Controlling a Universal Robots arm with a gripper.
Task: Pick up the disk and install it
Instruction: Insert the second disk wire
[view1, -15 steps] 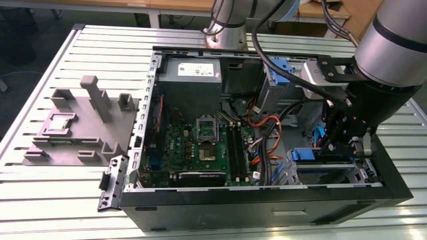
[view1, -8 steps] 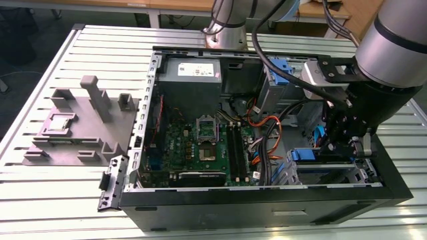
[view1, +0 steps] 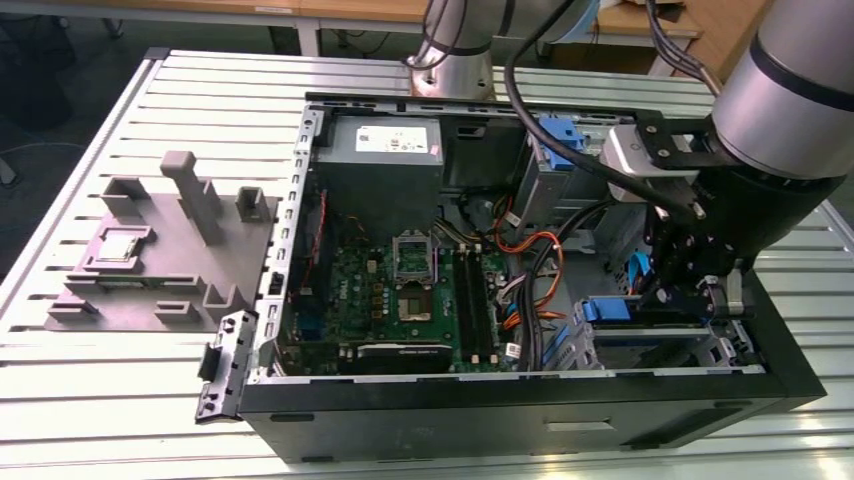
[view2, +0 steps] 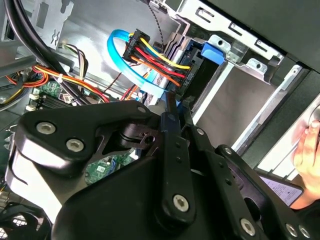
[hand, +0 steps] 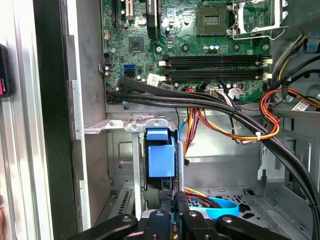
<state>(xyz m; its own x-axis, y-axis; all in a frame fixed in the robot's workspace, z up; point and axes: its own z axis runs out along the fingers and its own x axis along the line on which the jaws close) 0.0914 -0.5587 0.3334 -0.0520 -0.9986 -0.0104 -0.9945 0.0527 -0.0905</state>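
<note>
- Inside the open computer case, your gripper sits low in the drive bay corner, on the exterior view's right.
- Its fingers are drawn close together on a thin blue edge. That edge looks like the frame of the disk, so I judge them clamped on the disk.
- The disk stands on edge directly ahead of the jaws, partly slotted into the metal drive cage. Its long axis runs straight away from the fingers, into the bay.
- Thick black cables and a red, yellow and orange wire bundle cross just beyond the cage, between it and the green motherboard.
- A light blue flat cable loops near the connector close to the fingertips in the second wrist view.
- Outside the case, a person's hand rests at the edge of that view.
</note>
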